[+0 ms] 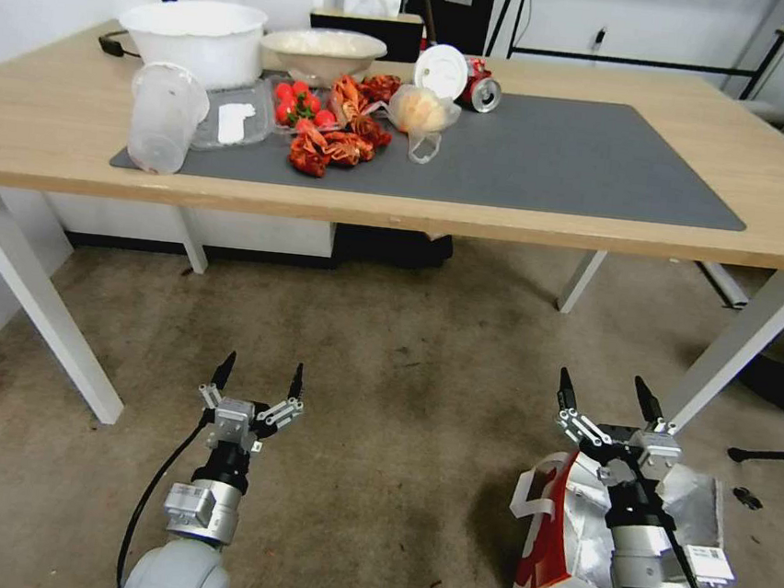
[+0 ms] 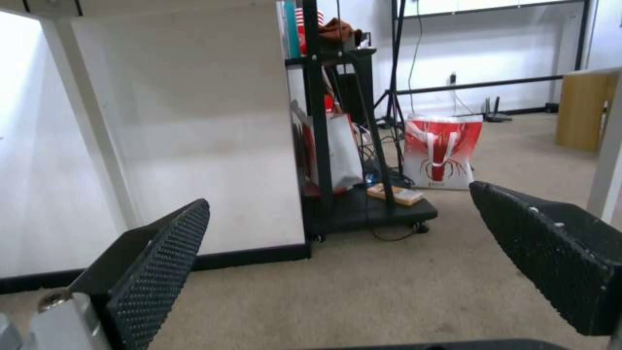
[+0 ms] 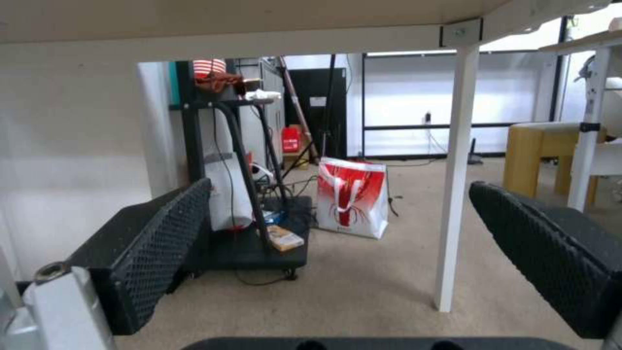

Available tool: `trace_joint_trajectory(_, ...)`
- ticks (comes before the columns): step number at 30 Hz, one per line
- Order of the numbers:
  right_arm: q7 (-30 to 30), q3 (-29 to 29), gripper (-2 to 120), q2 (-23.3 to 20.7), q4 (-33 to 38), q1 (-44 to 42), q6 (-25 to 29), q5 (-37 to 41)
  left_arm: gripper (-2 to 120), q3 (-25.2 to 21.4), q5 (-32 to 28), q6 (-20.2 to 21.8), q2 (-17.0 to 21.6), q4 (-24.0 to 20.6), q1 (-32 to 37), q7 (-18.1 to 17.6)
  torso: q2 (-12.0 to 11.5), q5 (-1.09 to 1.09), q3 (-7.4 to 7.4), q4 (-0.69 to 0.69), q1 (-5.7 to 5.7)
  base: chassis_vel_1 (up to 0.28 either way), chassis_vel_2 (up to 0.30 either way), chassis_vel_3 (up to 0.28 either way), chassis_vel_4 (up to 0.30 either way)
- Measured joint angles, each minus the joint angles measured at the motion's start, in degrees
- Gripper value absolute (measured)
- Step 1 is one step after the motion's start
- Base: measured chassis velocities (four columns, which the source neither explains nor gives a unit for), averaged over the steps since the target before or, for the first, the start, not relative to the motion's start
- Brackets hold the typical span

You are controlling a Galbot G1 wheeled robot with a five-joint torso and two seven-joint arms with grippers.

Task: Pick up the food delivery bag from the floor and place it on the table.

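The food delivery bag (image 1: 561,537) lies on the beige floor (image 1: 401,397) at the lower right, with its red side, white strap handles and silver foil lining showing. My right gripper (image 1: 603,388) hovers open just above and beyond the bag's open top, and the right arm covers part of the bag. Off to the left, my left gripper (image 1: 263,369) hangs open over bare floor, holding nothing. The table (image 1: 56,132), light wood with a dark grey mat (image 1: 562,162), stands ahead of both. Both wrist views look under the table between open fingers (image 2: 155,262) (image 3: 155,243).
The mat's left half holds white bowls (image 1: 200,35), a clear cup (image 1: 161,115), cherry tomatoes, red crayfish (image 1: 338,136), a can and a small clear bag (image 1: 421,112). White table legs (image 1: 49,307) (image 1: 739,341) flank the floor ahead. A black cart (image 3: 252,233) and another red-and-white bag (image 3: 350,197) stand beyond the table.
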Motion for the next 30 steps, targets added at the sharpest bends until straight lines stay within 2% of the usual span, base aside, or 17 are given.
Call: trace_joint_trajectory(30,-0.2,0.4,100,-0.4,-0.2,-0.2,0.0,0.2,100,0.4,-0.6,0.1,-0.5,-0.1,0.3,0.5,-6.5,0.0,-5.32,0.0,-1.18,0.0,0.0,0.0,0.0)
